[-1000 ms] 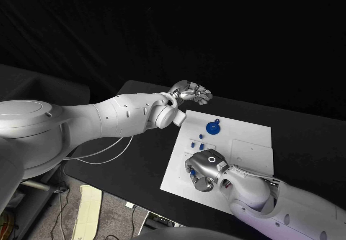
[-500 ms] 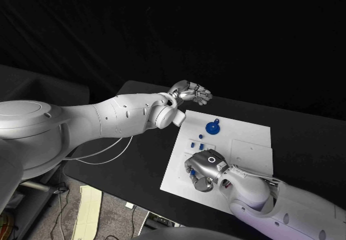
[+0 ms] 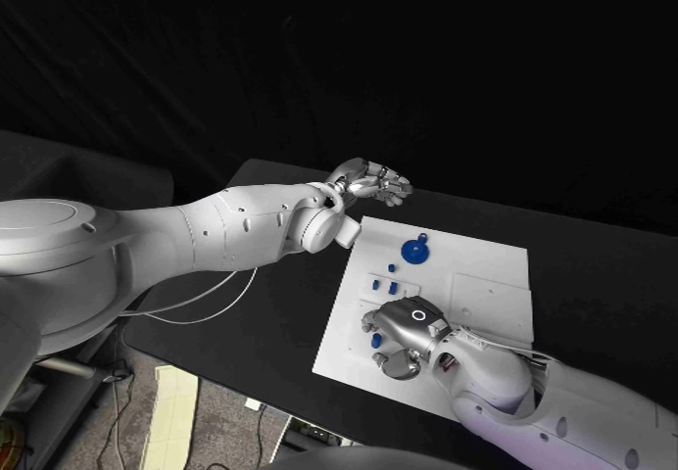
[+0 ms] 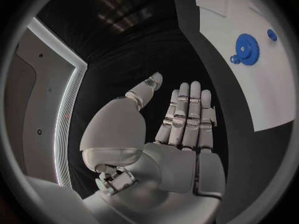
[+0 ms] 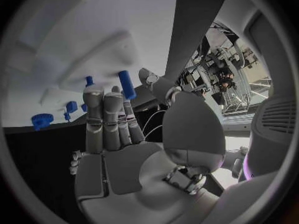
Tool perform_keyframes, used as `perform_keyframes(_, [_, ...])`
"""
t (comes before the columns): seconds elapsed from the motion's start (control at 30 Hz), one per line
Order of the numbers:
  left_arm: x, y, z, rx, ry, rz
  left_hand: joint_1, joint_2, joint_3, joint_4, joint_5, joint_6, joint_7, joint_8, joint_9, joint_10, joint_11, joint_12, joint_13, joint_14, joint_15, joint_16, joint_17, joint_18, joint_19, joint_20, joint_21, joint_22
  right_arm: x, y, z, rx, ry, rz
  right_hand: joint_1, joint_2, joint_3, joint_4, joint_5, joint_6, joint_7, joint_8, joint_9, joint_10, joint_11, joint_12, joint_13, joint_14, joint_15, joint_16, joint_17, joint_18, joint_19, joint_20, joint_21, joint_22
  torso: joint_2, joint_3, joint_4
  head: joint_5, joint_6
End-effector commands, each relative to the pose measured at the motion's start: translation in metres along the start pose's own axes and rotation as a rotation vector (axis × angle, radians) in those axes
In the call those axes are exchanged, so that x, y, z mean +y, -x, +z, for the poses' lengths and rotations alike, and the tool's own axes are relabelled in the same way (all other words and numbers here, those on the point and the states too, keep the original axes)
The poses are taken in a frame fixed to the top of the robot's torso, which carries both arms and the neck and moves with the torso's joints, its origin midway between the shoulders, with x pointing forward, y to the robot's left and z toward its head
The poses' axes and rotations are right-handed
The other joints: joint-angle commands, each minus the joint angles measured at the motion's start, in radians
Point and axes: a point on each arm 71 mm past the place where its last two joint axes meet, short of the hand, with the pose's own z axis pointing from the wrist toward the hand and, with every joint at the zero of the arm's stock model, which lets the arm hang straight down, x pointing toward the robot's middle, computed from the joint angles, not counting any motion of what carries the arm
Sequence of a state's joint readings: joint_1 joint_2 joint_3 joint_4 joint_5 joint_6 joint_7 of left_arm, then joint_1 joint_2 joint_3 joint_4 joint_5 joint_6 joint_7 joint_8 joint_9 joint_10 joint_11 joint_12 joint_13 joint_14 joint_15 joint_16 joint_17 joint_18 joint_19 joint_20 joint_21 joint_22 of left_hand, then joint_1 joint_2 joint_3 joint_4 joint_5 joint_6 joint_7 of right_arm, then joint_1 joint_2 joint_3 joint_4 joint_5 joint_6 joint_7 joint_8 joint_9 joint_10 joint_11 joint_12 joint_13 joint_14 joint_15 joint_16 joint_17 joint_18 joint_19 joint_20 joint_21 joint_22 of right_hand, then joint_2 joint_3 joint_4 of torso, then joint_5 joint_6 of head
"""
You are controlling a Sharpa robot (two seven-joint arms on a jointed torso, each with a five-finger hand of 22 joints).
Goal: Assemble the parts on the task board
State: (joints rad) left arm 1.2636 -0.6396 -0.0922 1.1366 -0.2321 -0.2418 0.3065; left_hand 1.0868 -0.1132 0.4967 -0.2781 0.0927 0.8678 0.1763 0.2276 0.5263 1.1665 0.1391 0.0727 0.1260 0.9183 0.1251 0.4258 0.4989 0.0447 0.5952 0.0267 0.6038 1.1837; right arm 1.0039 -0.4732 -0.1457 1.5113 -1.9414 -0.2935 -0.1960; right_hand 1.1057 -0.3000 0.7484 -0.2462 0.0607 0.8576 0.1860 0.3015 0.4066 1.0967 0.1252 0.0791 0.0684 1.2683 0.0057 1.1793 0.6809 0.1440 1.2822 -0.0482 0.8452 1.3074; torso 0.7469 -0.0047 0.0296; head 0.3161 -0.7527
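The white task board (image 3: pixel 480 264) lies in the middle of the black table. A blue gear (image 3: pixel 415 251) sits near its far left corner, and small blue pieces (image 3: pixel 383 286) stand closer in. My right hand (image 3: pixel 403 338) hovers low over the board's near left part, fingers curled and thumb apart. A blue peg (image 5: pixel 126 84) stands between its fingertips (image 5: pixel 106 97) and thumb; whether they touch it I cannot tell. The same peg (image 3: pixel 374 341) shows beside the hand in the head view. My left hand (image 3: pixel 374 183) hangs beyond the board's far left corner, fingers straight, holding nothing (image 4: pixel 181 119).
A raised square plate (image 3: pixel 492 294) takes up part of the board's right half. The left wrist view shows the gear (image 4: pixel 248 50) and a small blue piece (image 4: pixel 272 34) on the board (image 4: pixel 261 94). Black table (image 3: pixel 607 284) surrounds the board.
My right hand has slid slightly to the right beside the blue peg. The left hand has hardly moved.
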Motion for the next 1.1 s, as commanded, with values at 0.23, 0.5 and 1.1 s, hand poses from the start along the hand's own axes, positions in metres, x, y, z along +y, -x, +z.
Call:
perform_keyframes(0.23, [-0.001, -0.001, 0.0, 0.011, -0.006, -0.01, -0.003, 0.008, -0.006, 0.002, 0.003, -0.011, 0.001, 0.005, -0.002, -0.008, 0.0, -0.002, -0.002, 0.0, 0.005, -0.005, 0.002, -0.005, -0.002, 0.003, -0.005, 0.001, -0.006, 0.007, -0.007, -0.107, -0.015, 0.053, -0.048, -0.002, -0.068, -0.023, -0.01, -0.023, 0.005, -0.006, -0.001, -0.026, 0.007, -0.007, 0.0, -0.025, 0.011, -0.009, -0.006, 0.118, -0.033, 0.015, -0.018, 0.013, 0.0, -0.0008, 0.0007, -0.008, 0.005])
perform_keyframes(0.5, [-0.001, 0.002, -0.001, 0.008, -0.004, -0.008, -0.003, 0.008, -0.006, 0.002, 0.003, -0.012, 0.001, 0.005, -0.002, -0.008, 0.0, -0.002, -0.002, -0.001, 0.005, -0.006, 0.003, -0.005, -0.002, 0.003, -0.005, 0.002, -0.025, 0.027, -0.022, -0.162, -0.059, 0.244, -0.063, 0.0, -0.073, -0.002, -0.008, -0.003, -0.003, 0.01, 0.006, 0.001, -0.002, 0.012, 0.007, -0.019, 0.003, -0.004, -0.008, 0.118, -0.025, 0.016, -0.018, 0.013, 0.0, -0.0008, 0.0002, -0.033, 0.026])
perform_keyframes(1.1, [0.004, 0.014, -0.007, -0.013, 0.002, -0.005, -0.004, 0.007, -0.006, 0.002, 0.003, -0.012, 0.001, 0.005, -0.002, -0.008, 0.0, -0.002, -0.002, 0.0, 0.005, -0.007, 0.004, -0.005, -0.001, 0.003, -0.006, 0.002, -0.138, 0.085, -0.086, -0.04, -0.343, 0.486, -0.069, 0.031, -0.117, 0.113, -0.011, 0.005, -0.04, 0.019, 0.011, 0.15, -0.09, 0.402, 0.28, 0.011, -0.084, 0.052, 0.036, 0.118, 0.023, -0.026, 0.04, 0.021, -0.008, 0.0084, -0.0094, -0.236, 0.103])
